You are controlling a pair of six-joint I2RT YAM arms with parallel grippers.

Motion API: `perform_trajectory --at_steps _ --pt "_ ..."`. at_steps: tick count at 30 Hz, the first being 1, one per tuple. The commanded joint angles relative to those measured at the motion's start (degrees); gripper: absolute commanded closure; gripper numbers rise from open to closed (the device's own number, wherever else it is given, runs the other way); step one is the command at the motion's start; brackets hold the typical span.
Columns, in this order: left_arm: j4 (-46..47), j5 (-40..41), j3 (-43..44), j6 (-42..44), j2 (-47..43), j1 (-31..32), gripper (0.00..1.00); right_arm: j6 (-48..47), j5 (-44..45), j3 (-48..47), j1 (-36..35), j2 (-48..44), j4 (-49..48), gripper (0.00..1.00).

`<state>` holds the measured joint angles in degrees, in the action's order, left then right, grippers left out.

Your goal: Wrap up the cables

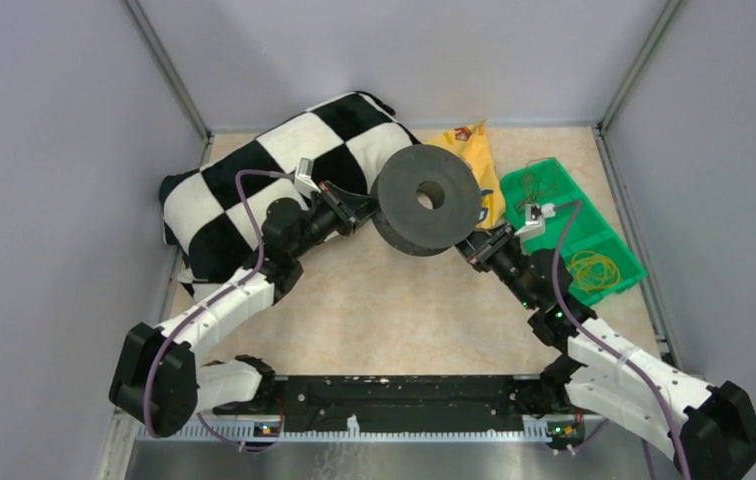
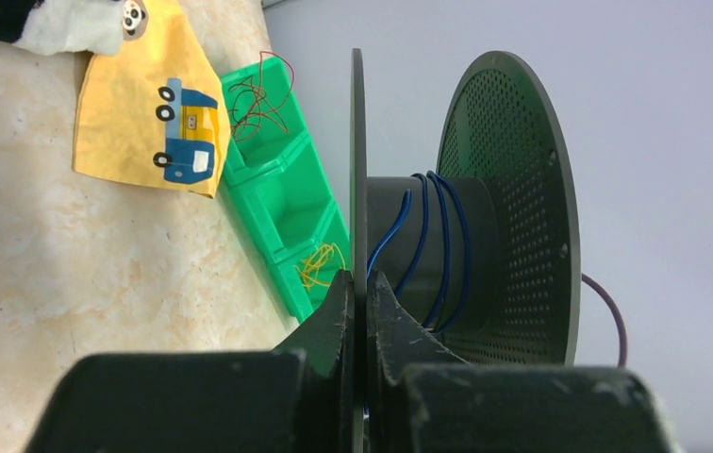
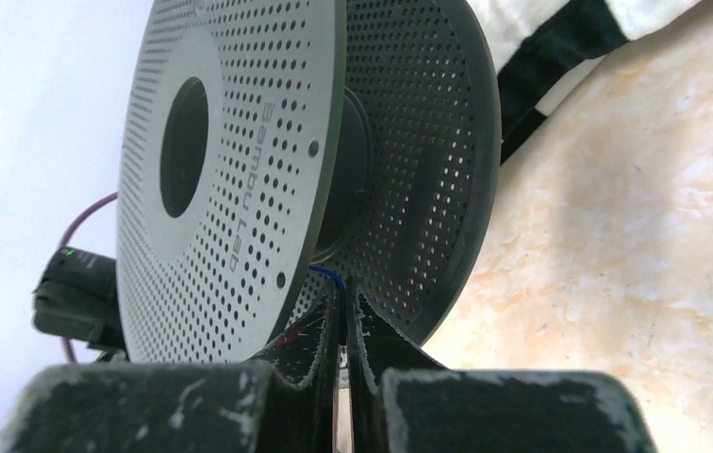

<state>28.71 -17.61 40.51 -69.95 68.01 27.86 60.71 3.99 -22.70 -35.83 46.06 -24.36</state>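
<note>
Above the beige counter (image 1: 384, 310), both arms reached inward to the raised spool (image 1: 426, 200). Left fingers (image 2: 329, 321) clamped its flange; right fingers (image 3: 372, 335) pinched the blue cable (image 2: 446, 247) trailing from its hub.

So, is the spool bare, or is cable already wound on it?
Partly wound: a few turns of blue cable circle the spool core.

Blue cable (image 2: 447, 247) wound a few turns round spool (image 2: 513, 208) hub; red cable (image 2: 257, 94) and yellow cable (image 2: 318, 264) loosely coiled in separate bin (image 2: 277, 193) compartments.
</note>
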Motion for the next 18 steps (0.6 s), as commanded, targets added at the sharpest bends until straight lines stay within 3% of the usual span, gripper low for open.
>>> perform_trajectory --at_steps 1,13,18 --pt "14.20 -7.51 -0.66 -2.20 -0.14 -2.08 1.00 1.15 0.58 1.25 1.27 -3.35 -5.60 1.00" --pt "29.53 -17.29 -1.78 -6.24 4.25 -4.24 1.00 0.96 -3.81 2.53 3.57 -7.79 -4.90 1.00" --pt "35.25 -25.54 0.36 -7.45 7.30 -5.96 1.00 -0.62 -6.53 1.25 4.82 -8.66 -2.65 1.00"
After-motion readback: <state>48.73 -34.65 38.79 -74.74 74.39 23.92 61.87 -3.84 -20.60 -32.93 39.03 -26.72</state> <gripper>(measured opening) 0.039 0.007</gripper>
